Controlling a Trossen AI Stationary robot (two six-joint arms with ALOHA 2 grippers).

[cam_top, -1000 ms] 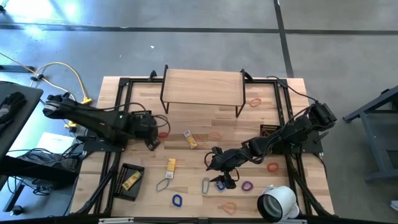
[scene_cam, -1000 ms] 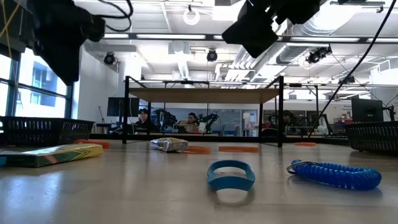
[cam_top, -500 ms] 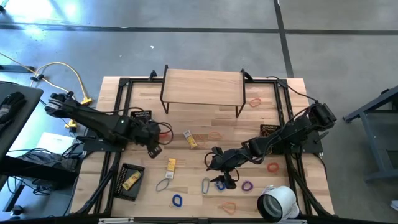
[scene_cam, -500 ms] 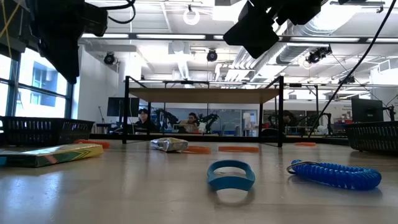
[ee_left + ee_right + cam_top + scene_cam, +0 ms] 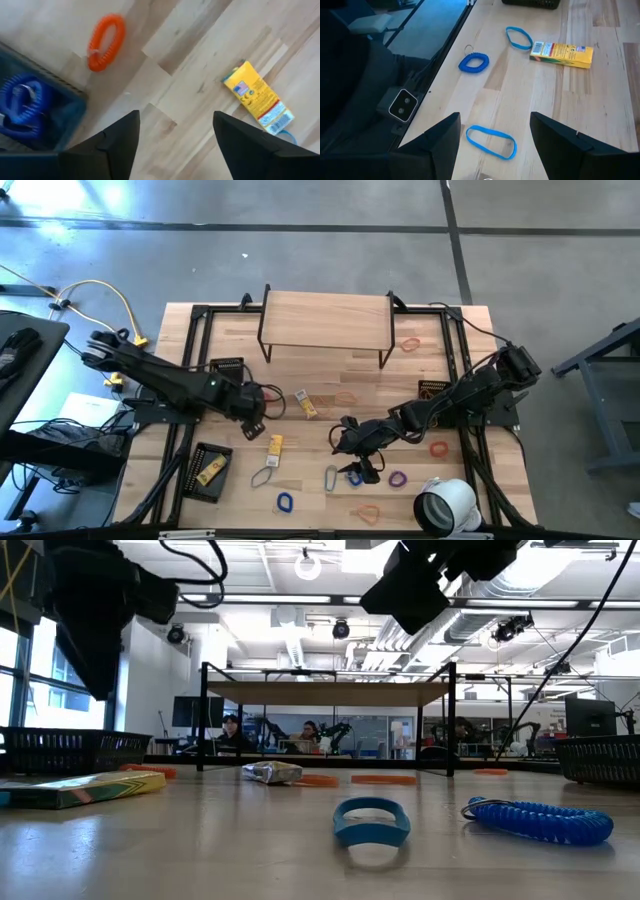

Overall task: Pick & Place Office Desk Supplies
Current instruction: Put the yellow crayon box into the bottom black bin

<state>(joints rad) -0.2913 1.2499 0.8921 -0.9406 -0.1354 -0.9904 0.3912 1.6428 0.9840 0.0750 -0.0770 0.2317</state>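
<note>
The supplies lie scattered on the wooden table (image 5: 330,380). My left gripper (image 5: 256,418) hangs open above bare wood, fingers pointing down. Its wrist view shows an orange coil loop (image 5: 106,41), a yellow-and-white packet (image 5: 257,98) and a blue coil (image 5: 20,102) lying in a black basket. My right gripper (image 5: 342,442) stands open over the table's middle. Beyond its fingers (image 5: 440,145) lie a thin blue band (image 5: 491,141), a blue coil (image 5: 474,62), another blue band (image 5: 519,38) and a yellow packet (image 5: 562,54). All lie flat on the wood.
A wooden shelf on black legs (image 5: 325,320) stands at the far middle. Black mesh baskets sit at near left (image 5: 210,471), far left (image 5: 228,367) and right (image 5: 432,388). A large white hollow cylinder (image 5: 447,505) stands near right. Orange bands (image 5: 438,448) and a purple loop (image 5: 398,478) lie near it.
My left gripper has moved toward the table's right and near edges and sunk a little, away from the far-left basket and toward the yellow packet. My right arm has kept still. Nothing on the table has moved.
</note>
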